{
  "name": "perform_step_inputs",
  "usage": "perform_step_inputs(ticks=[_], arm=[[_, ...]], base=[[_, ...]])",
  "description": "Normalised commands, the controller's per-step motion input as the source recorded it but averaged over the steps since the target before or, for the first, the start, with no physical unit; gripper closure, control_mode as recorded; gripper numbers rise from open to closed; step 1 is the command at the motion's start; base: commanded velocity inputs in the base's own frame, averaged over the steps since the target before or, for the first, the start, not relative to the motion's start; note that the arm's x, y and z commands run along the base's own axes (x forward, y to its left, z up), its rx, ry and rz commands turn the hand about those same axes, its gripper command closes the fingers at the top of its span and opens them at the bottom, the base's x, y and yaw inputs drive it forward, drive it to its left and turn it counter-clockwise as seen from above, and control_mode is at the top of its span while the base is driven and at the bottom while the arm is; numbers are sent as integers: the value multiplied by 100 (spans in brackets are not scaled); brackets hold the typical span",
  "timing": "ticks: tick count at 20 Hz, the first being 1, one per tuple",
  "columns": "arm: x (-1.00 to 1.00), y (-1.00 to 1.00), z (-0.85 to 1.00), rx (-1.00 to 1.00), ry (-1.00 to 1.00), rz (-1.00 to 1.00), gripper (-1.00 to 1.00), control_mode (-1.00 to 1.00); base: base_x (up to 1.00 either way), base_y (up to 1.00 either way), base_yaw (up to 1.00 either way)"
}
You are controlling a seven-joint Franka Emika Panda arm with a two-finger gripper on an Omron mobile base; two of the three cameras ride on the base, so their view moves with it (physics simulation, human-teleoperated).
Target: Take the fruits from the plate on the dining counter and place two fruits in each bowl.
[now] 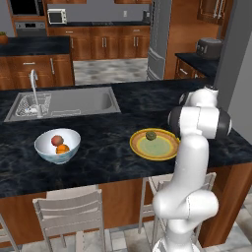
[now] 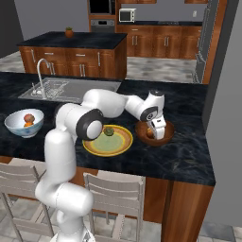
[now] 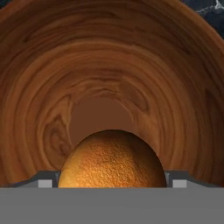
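Fruits differ in skin: the yellow-orange fruit [image 3: 111,159] is pebbled and dull, sitting inside the ring-grained brown wooden bowl [image 2: 166,133], between the finger tips of the hand [image 2: 152,136]; whether they grip it, I cannot tell. A dark green fruit [image 1: 151,135] rests on the flat yellow-rimmed plate [image 1: 140,146]. Two lie in the white bowl [image 1: 45,150] on the veined black worktop [image 1: 103,157].

I see even, diffuse rendered light with no clear source. Shadows are soft: a faint one lies under the plate [image 2: 108,142] on the dining counter [image 2: 189,146]. No glare. Base views are slightly soft; the wooden bowl [image 3: 109,78] interior renders sharp, shaded deepest at centre
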Motion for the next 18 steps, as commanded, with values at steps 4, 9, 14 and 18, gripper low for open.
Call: perform_step_inputs(ticks=[4,9,14,18], arm=[[14,0,0,0,0,0,-100,-100],[5,0,3,0,0,3,-100,-100],[-1,0,29,0,0,6,-100,-100],[-36,6,61,0,-6,8,-100,-100]], base=[[0,0,0],[0,0,0],[0,0,0],[0,0,0]])
